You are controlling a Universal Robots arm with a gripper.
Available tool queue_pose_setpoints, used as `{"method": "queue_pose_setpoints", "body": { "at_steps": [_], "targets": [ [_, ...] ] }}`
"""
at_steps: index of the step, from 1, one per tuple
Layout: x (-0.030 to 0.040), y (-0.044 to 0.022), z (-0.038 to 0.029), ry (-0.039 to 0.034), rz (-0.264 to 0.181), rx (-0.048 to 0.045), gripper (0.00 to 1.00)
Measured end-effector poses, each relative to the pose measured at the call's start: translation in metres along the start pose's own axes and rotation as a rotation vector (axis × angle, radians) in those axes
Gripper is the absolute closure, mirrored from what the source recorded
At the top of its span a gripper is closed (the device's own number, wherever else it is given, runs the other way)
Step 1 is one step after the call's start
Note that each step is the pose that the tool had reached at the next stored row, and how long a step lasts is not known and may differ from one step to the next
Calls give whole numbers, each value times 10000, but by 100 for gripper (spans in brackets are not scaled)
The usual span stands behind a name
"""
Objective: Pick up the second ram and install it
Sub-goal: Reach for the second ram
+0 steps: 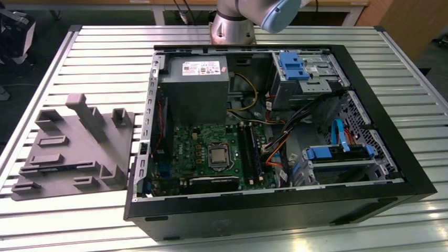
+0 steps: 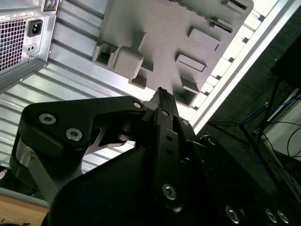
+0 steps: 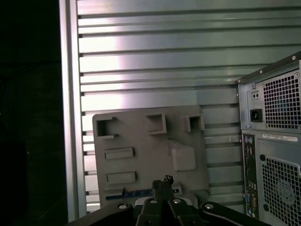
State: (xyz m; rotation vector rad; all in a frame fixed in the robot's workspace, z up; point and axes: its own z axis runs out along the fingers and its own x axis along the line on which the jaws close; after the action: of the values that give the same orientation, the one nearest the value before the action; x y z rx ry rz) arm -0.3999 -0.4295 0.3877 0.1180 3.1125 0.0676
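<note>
The gripper (image 3: 162,181) hangs pinched shut and empty above the grey tray (image 3: 141,141). A thin bluish strip, apparently the memory stick (image 3: 127,194), sits racked at the tray's edge beneath, presumably for collection. The computer case (image 3: 273,108) stands beside.

A slatted metal table (image 1: 91,58) carries two things; a grey plastic tray (image 1: 70,152) lies toward the exterior view's left; an open computer case (image 1: 280,205) sits just beside it.
</note>
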Motion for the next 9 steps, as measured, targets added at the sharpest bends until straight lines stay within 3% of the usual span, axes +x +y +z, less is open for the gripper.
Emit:
{"method": "queue_pose_setpoints", "body": {
  "at_steps": [9],
  "targets": [
    [25,-17,2,0,0,0,89]
  ]
}}
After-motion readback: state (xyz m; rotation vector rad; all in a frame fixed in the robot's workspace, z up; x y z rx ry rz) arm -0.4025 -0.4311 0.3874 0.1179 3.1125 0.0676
